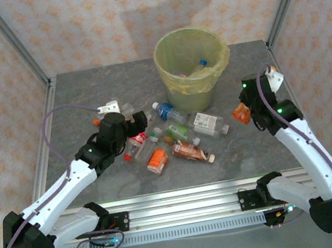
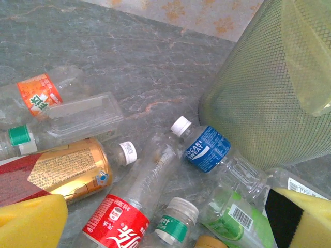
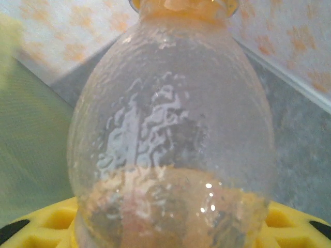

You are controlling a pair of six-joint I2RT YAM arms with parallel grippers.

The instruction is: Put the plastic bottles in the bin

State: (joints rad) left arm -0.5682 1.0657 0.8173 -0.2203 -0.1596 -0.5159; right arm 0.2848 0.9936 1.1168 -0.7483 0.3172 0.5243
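The bin [image 1: 192,62] stands at the back middle, lined with a yellowish bag; a blue-capped bottle [image 1: 201,64] lies inside. Several plastic bottles lie in front of it: red-labelled [image 1: 136,145], orange [image 1: 157,160], brown [image 1: 189,150], white-labelled [image 1: 209,123]. My left gripper [image 1: 133,127] hovers open over this pile. In the left wrist view the left gripper [image 2: 168,219] spans a red-labelled bottle [image 2: 116,225], a green-labelled one [image 2: 173,221] and a blue-labelled one [image 2: 208,149]. My right gripper [image 1: 245,110], right of the bin, is shut on an orange-labelled bottle [image 3: 170,129] between its yellow pads [image 3: 41,227].
The bin's mesh wall [image 2: 258,93] rises close on the right in the left wrist view. A gold-labelled can [image 2: 67,168], an orange-labelled bottle [image 2: 39,94] and a clear plastic box [image 2: 83,113] lie left of the pile. Metal frame posts [image 1: 16,47] edge the table.
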